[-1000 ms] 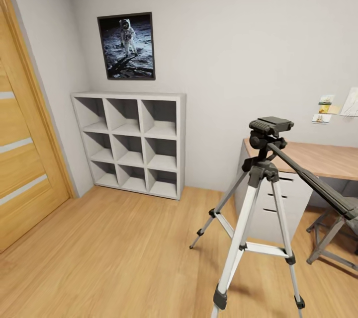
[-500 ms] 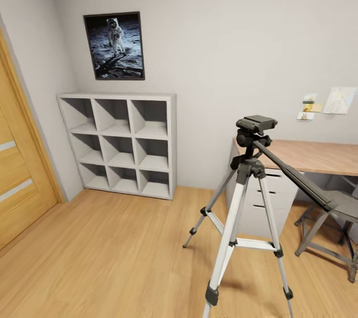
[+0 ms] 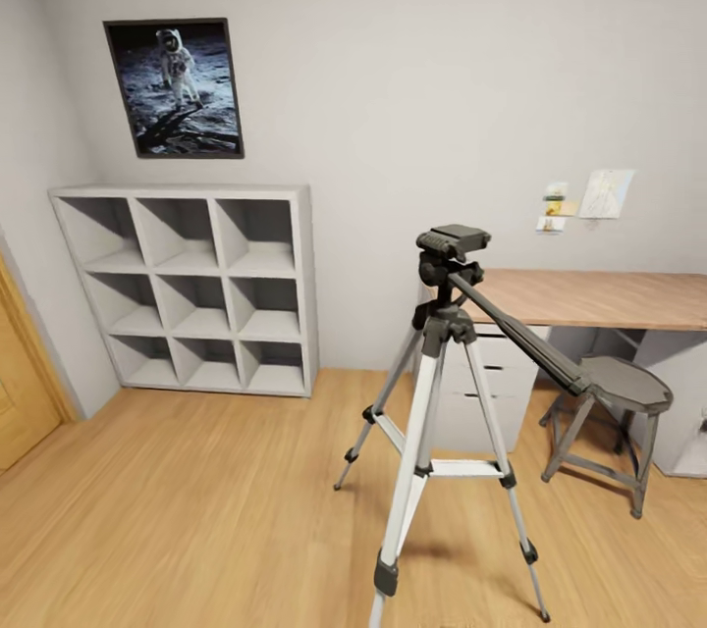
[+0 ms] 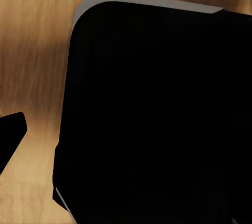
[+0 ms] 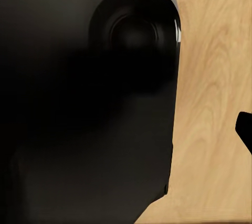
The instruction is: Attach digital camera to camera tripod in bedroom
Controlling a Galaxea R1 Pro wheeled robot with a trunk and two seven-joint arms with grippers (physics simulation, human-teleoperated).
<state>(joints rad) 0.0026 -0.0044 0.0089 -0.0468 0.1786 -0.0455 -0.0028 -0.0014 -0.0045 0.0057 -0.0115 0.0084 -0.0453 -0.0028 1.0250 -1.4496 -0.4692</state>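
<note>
The camera tripod (image 3: 439, 383) stands on the wood floor in the head view, a little right of centre, close in front of me. Its legs are silver-white with black feet. On top sits a dark grey head (image 3: 452, 243) with nothing mounted on it, and the long black pan handle (image 3: 520, 336) slopes down to the right. The digital camera is out of view. In each wrist view a dark fingertip (image 4: 11, 132) (image 5: 244, 129) sits at the frame's edge over the floor. My left gripper (image 4: 126, 135) and right gripper (image 5: 126, 129) hold nothing.
A white cube shelf (image 3: 191, 285) stands against the back wall under a framed astronaut picture (image 3: 177, 88). At the right are a wood-topped white desk (image 3: 609, 299) and a grey octagonal stool (image 3: 614, 412). A black rounded robot body (image 4: 157, 114) lies below both wrists.
The whole head view has swung right: the wooden door has nearly left the picture at the left, and the desk and stool show more fully. The tripod itself has not moved.
</note>
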